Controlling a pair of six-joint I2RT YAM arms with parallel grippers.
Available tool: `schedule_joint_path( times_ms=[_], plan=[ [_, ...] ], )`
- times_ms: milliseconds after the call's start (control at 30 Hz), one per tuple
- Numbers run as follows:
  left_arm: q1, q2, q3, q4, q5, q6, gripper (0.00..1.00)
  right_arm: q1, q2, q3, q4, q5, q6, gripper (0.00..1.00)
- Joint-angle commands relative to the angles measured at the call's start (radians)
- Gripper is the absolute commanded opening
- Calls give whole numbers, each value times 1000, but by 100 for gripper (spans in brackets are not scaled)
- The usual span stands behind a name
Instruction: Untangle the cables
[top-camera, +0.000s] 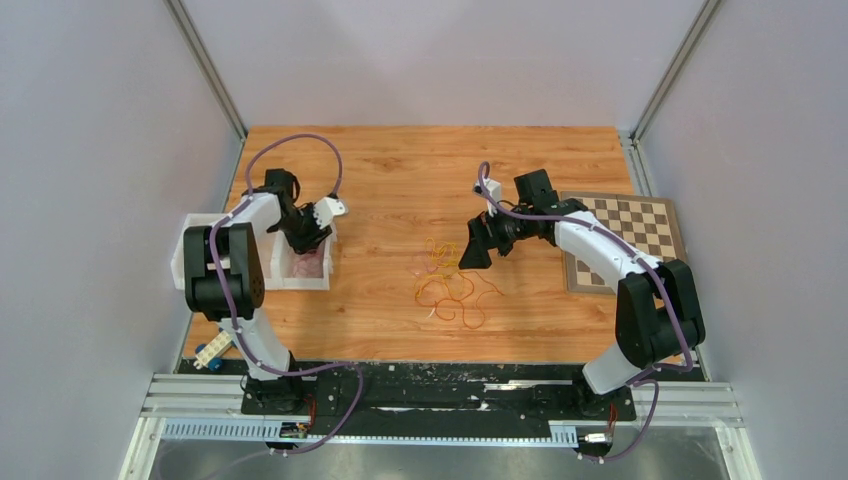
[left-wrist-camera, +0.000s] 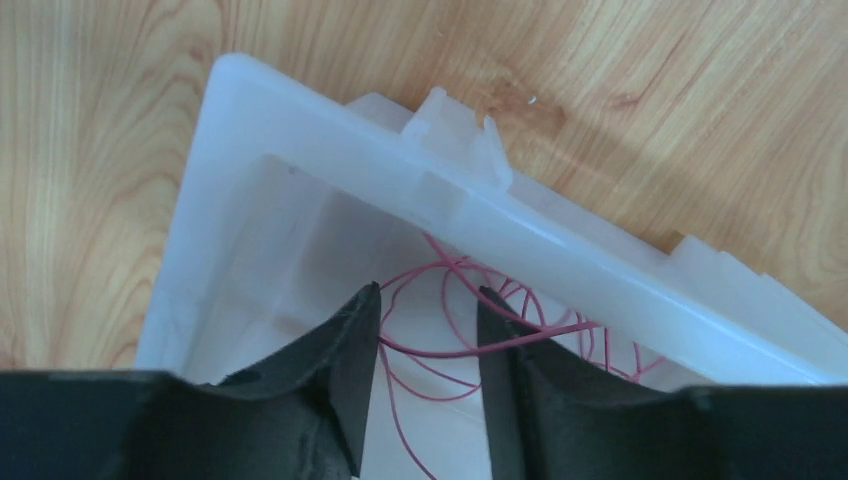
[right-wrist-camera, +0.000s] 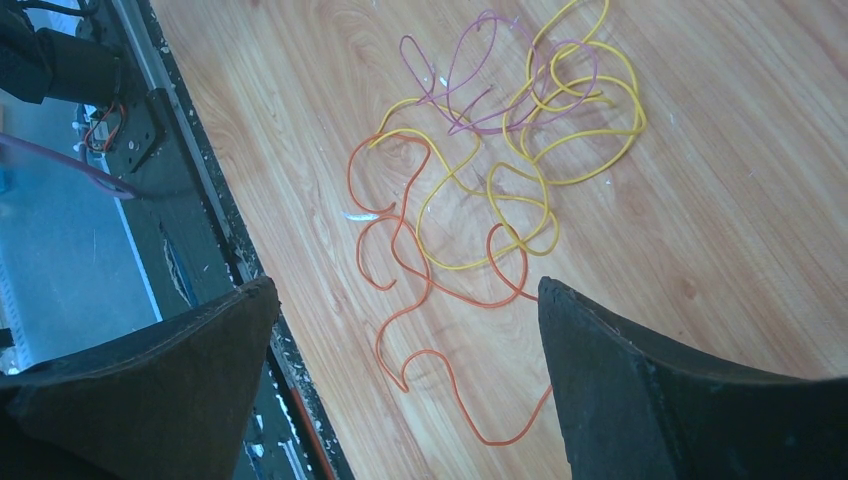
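We judge the cables light, springy and slippery-thin; a free end suits pinching. The orange cable (right-wrist-camera: 410, 250), yellow cable (right-wrist-camera: 585, 178) and pink cable (right-wrist-camera: 470, 80) lie tangled mid-bench (right-wrist-camera: 750, 250) under our wide-open, empty right fingers (right-wrist-camera: 640, 380). The red cable (left-wrist-camera: 440, 350) coils in the translucent white bin (left-wrist-camera: 560, 240) at the left, crossing the narrowly parted left fingers (left-wrist-camera: 350, 360).

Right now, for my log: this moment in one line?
left pincer open over bin | red cable in bin | right pincer open near tangle
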Motion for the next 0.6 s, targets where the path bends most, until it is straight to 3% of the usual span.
schedule_joint_path(
  times_ms=[0, 367, 467, 567],
  plan=[
    [1, -121, 34, -42, 54, -38, 54, -5, -11, 47, 2, -1, -23, 100],
    [-14, -241, 214, -175, 30, -102, 69, -5, -12, 72, -18, -1, -39, 100],
    [-20, -256, 291, -212, 57, -144, 78, -5, -25, 57, -42, 55, -93, 100],
    [-62, -288, 323, -270, 112, -215, 98, -4, -32, 20, -73, 144, -153, 100]
  ],
)
